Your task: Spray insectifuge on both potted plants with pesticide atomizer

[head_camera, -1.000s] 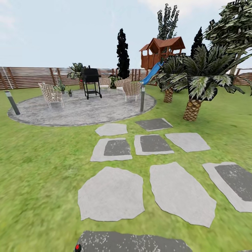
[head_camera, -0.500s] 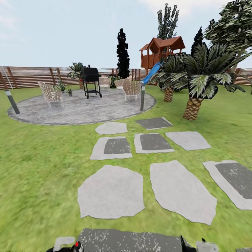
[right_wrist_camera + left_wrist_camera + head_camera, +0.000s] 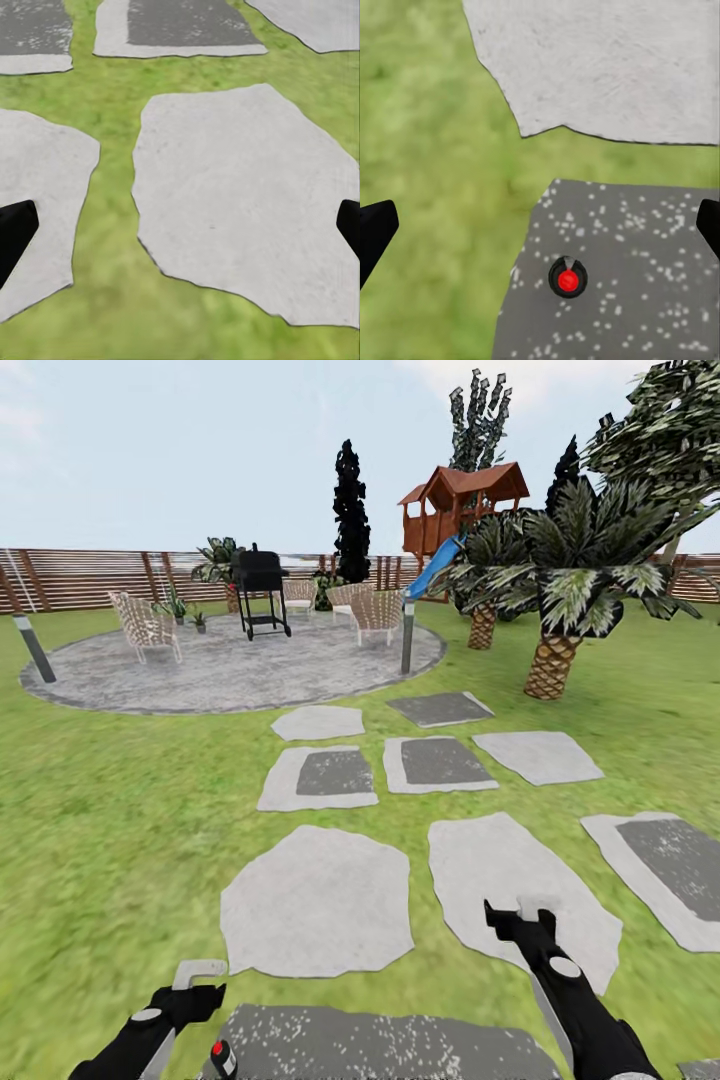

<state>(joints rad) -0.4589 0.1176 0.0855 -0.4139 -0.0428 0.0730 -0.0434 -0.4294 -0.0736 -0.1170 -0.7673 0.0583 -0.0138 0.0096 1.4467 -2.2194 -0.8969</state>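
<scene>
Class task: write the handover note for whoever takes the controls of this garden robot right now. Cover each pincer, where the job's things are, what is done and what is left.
Left pincer: open, empty, above the speckled dark grey stepping stone.
Right pincer: open, empty, over the pale grey stepping stone.
Red-topped pesticide atomizer: standing on the dark stone, between the left pincer's fingers but well below them, not gripped.
Small leafy potted plants in grey pots: far off on the round grey stone patio, by the wicker chairs.
Done: nothing grasped, nothing sprayed.
Left: lower the left pincer, grip the atomizer, go to the patio, spray both plants.
</scene>
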